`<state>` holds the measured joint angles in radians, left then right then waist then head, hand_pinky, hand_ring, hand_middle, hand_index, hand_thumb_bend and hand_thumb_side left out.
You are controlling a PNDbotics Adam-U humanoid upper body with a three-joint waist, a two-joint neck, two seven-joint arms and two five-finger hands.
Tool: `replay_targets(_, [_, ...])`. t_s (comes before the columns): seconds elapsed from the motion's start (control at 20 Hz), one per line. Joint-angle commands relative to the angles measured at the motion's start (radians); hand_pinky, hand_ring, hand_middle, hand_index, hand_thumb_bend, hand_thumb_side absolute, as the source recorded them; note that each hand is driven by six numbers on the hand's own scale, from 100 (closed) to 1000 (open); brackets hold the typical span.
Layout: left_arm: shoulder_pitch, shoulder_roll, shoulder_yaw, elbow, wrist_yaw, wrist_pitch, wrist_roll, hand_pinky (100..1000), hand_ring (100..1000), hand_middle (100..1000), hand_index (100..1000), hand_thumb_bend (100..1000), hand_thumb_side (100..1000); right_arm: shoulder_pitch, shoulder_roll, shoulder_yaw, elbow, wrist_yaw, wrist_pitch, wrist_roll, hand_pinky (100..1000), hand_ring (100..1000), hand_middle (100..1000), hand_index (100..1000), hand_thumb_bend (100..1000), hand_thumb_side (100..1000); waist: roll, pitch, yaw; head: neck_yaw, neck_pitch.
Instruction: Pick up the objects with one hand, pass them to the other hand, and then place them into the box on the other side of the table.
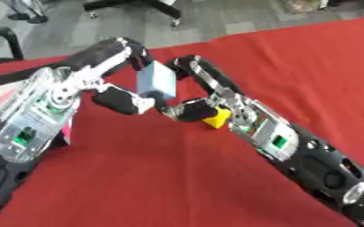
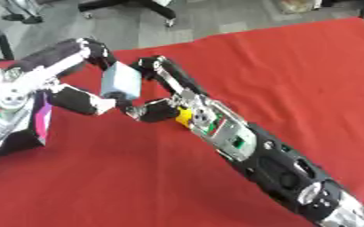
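Red cloth-covered table (image 1: 138,177), both your hands meeting above it.
Your left hand (image 1: 119,66) and right hand (image 1: 197,84) both curl round the pale blue rectangular block (image 1: 156,80); a small yellow block (image 1: 217,119) lies under your right hand.

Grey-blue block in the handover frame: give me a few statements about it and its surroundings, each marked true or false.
1. The grey-blue block is held up between both robot hands. True: the left robot hand and the right robot hand both touch it.
2. The block lies flat on the red tablecloth. False: it is lifted above the cloth.
3. A small yellow object sits on the cloth beside the right arm. True.
4. The tablecloth is green. False: it is red.
5. The left robot hand rests idle at a lower corner. False: it is up at the block.
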<state>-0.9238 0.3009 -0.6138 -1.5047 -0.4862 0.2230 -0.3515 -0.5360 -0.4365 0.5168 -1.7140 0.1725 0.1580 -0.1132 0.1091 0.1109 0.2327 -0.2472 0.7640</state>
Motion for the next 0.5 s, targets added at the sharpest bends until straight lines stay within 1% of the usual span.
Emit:
replay_targets(0.05, [-0.017,0.002,0.008,-0.002,0.006,-0.001,0.008,795,672,626,626,170,225,-0.009,-0.008,-0.002,-0.017,0.009,-0.007,0.001,742,710,502,593,368,100,0.01,-0.011,-0.001,-0.001,0.006])
replay_targets(0.15, [-0.015,-0.001,0.009,0.001,0.004,-0.002,0.007,789,656,604,564,129,183,-0.008,-0.008,-0.001,-0.015,0.009,-0.008,0.001,742,711,504,595,376,100,0.01,-0.01,-0.001,0.0,0.006])
replay_targets(0.2, [-0.015,-0.002,0.009,0.002,0.004,-0.003,0.009,788,653,599,552,123,181,-0.008,-0.008,-0.001,-0.014,0.011,-0.008,0.001,741,712,505,597,383,100,0.01,-0.01,-0.002,0.0,0.006])
replay_targets(0.25, [-0.014,-0.003,0.01,0.002,0.004,-0.004,0.011,784,642,586,521,100,186,-0.007,-0.008,-0.001,-0.013,0.013,-0.007,0.001,741,717,511,606,438,100,0.01,-0.01,-0.002,0.0,0.006])
replay_targets(0.35, [-0.014,-0.003,0.011,0.0,0.001,-0.006,0.016,781,631,557,492,100,174,-0.006,-0.009,-0.001,-0.012,0.019,-0.004,0.003,742,726,523,624,493,100,0.01,-0.01,-0.002,0.0,0.006])
replay_targets(0.4, [-0.014,-0.003,0.012,-0.001,-0.001,-0.008,0.018,781,629,549,486,100,171,-0.006,-0.009,-0.001,-0.012,0.022,-0.001,0.004,743,729,526,631,498,100,0.01,-0.01,-0.002,-0.001,0.006])
replay_targets(0.5, [-0.015,-0.002,0.011,-0.004,-0.006,-0.01,0.017,775,621,537,466,100,156,-0.006,-0.01,-0.001,-0.011,0.029,0.005,0.006,747,744,553,667,544,100,0.009,-0.01,-0.002,-0.001,0.006])
